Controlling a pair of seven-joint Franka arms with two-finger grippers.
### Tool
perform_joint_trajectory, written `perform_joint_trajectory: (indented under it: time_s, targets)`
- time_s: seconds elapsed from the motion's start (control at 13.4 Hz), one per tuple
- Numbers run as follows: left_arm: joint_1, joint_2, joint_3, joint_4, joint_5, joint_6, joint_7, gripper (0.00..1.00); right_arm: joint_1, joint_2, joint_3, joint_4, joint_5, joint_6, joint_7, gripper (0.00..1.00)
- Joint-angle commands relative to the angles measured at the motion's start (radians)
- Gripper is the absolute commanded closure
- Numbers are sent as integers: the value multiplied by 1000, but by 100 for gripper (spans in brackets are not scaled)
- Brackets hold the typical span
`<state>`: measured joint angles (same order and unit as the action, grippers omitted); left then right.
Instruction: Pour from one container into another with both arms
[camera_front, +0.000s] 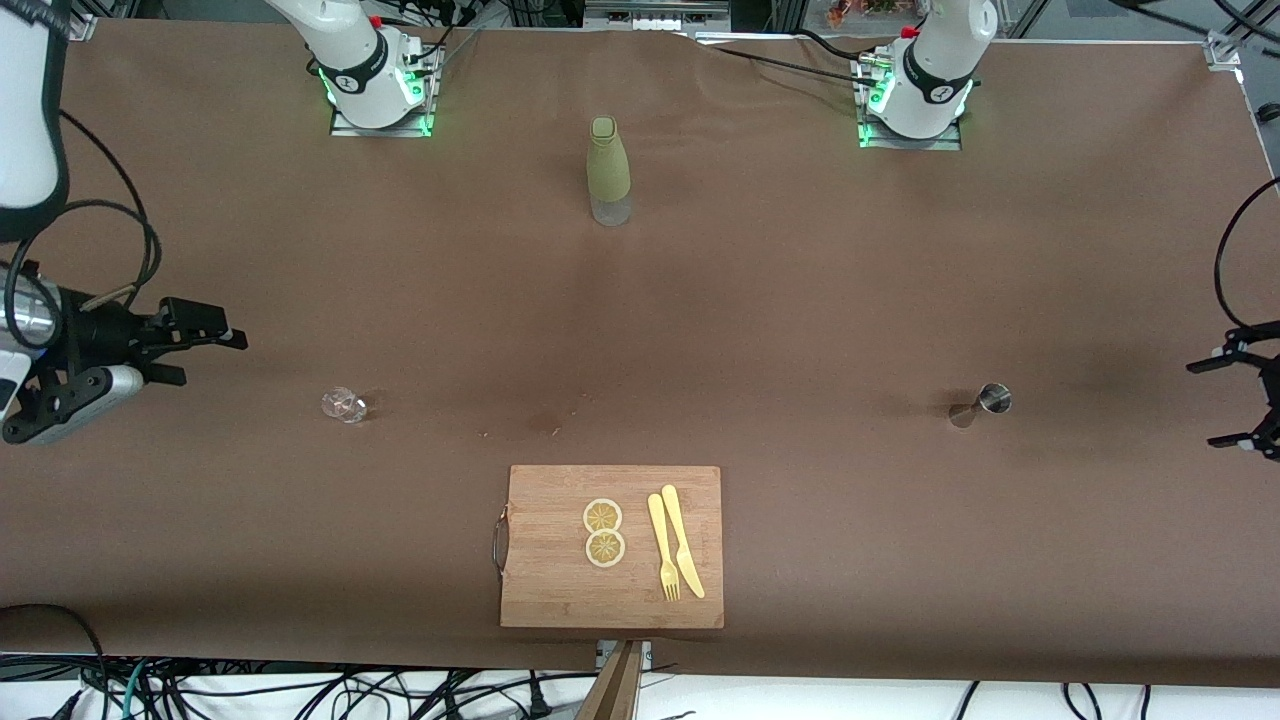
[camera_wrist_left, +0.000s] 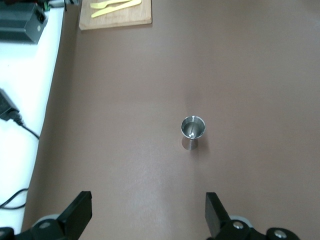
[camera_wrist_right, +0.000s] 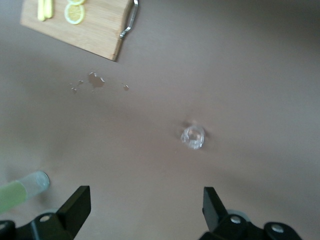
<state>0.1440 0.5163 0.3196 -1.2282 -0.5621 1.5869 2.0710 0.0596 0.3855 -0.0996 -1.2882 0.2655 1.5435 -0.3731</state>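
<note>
A small clear glass (camera_front: 344, 404) stands on the brown table toward the right arm's end. A steel jigger (camera_front: 985, 402) stands toward the left arm's end. A green bottle (camera_front: 608, 170) stands upright between the two arm bases. My right gripper (camera_front: 205, 358) hangs open over the table's end beside the glass, which its wrist view shows ahead of the fingers as the glass (camera_wrist_right: 192, 137). My left gripper (camera_front: 1222, 402) hangs open over the other end, with the jigger (camera_wrist_left: 193, 129) ahead of it. In the wrist views, the right gripper (camera_wrist_right: 145, 192) and the left gripper (camera_wrist_left: 148, 200) hold nothing.
A wooden cutting board (camera_front: 545, 590) lies near the table's front edge, carrying two lemon slices (camera_front: 603, 532), a yellow fork (camera_front: 663, 548) and a yellow knife (camera_front: 683, 540). Small wet spots (camera_front: 545, 425) mark the cloth just above the board. Cables hang past the front edge.
</note>
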Motion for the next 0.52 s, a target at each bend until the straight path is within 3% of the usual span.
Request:
perform_joint_trajectory:
  time_s: [0.0,0.22,0.45]
  targets:
    - [-67,-142,-22,-92,149,34,-185,0,-1,-109,29,-98,-90,-35,167,0]
    - [-121,-243,-50,-120,293,34,-533,0,19,-204,31,-167,-233,-65,244,0]
    - [-147,-300,-77,-146,381,31,-850,0,17,-247,31,-186,-297,-66,240,0]
